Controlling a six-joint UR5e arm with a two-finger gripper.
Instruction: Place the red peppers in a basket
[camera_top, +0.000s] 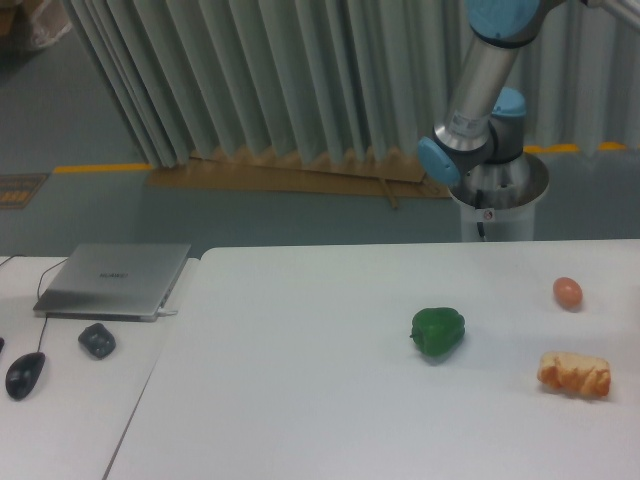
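Observation:
The red peppers are out of view, and no basket shows either. Only the lower part of my arm (478, 95) shows at the top right, rising from its base (497, 190) behind the table and leaving the frame at the top. The gripper itself is not in view.
On the white table (300, 400) lie a green bell pepper (438, 332), a small orange-brown egg (568, 292) and a piece of bread (574, 373) at the right. The left desk holds a closed laptop (115, 279), a mouse (24, 374) and a dark small object (97, 340).

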